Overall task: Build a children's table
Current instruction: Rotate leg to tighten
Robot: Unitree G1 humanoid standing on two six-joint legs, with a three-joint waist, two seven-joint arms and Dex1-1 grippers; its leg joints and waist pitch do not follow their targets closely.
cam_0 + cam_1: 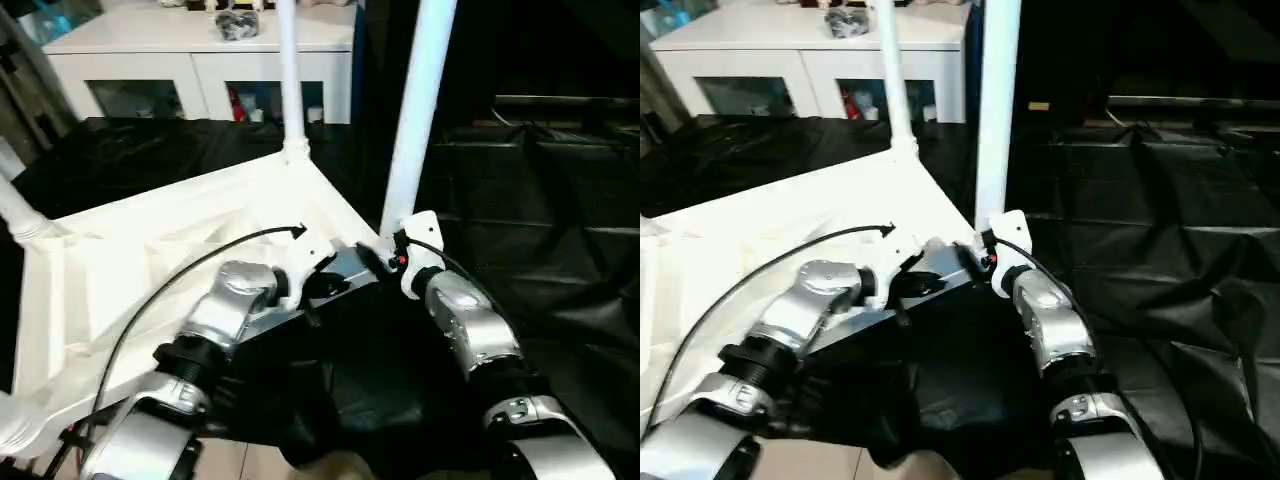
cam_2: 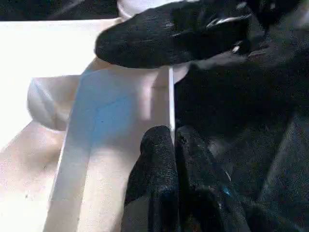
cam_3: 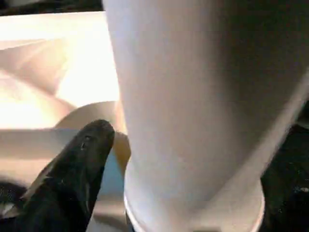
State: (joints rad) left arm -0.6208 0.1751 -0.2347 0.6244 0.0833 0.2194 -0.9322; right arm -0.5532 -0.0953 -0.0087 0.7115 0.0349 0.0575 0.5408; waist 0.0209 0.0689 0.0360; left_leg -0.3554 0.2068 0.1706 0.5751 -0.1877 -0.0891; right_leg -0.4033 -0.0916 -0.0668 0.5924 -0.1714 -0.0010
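Left claw [image 2: 174, 145] pinches tabletop [image 2: 116, 145] rim.

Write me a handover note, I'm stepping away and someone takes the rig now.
Left gripper: shut on the tabletop rim near the corner.
Right gripper: its fingers straddle the base of the near leg.
Tabletop lies underside up on black sheeting.
Done: near leg and far leg stand in their sockets; two more legs show at the left edge.
Left: check seating, flip the table.
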